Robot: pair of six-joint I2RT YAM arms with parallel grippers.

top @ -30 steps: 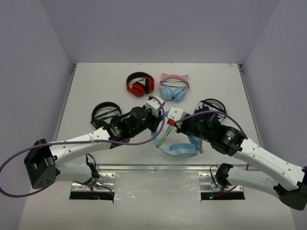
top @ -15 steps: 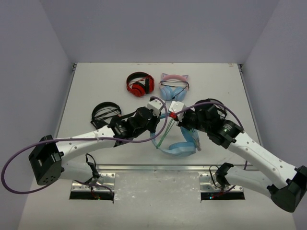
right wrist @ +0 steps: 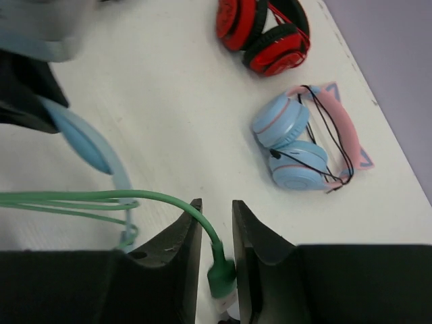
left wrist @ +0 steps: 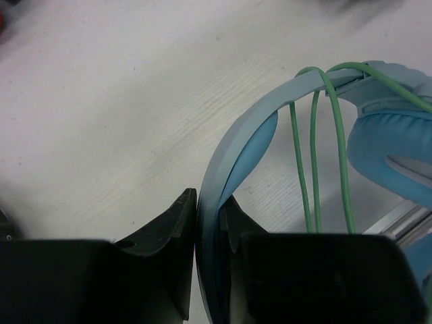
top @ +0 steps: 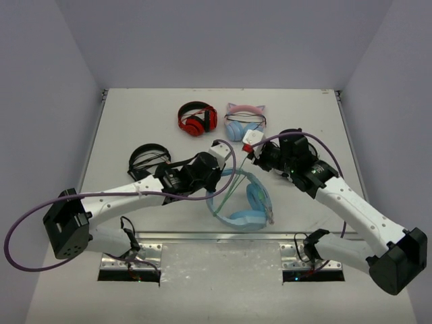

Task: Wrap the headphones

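The light-blue headphones (top: 255, 197) hang above the table near the table's front edge, with their mint-green cable (top: 233, 187) looped across the headband. My left gripper (top: 223, 178) is shut on the headband (left wrist: 260, 115); both fingers press flat against the blue band. In the left wrist view several green cable strands (left wrist: 314, 162) cross the band beside an ear cushion (left wrist: 391, 148). My right gripper (top: 247, 156) is just behind the headphones. Its jaws (right wrist: 216, 202) stand slightly apart, with the cable's green plug (right wrist: 221, 271) blurred and loose between them, resting against the right finger.
Red headphones (top: 197, 119) and a pale-blue pair with pink cat ears (top: 244, 125) lie at the back centre. A black pair (top: 148, 158) sits behind my left arm, and another dark pair (top: 302, 144) shows by my right wrist. A metal rail (top: 216, 236) runs along the front edge.
My right gripper has swung back and away from the front edge, drawing the cable end along, and its jaws have parted. The headphones turned and now show more fully. The left grip is unchanged.
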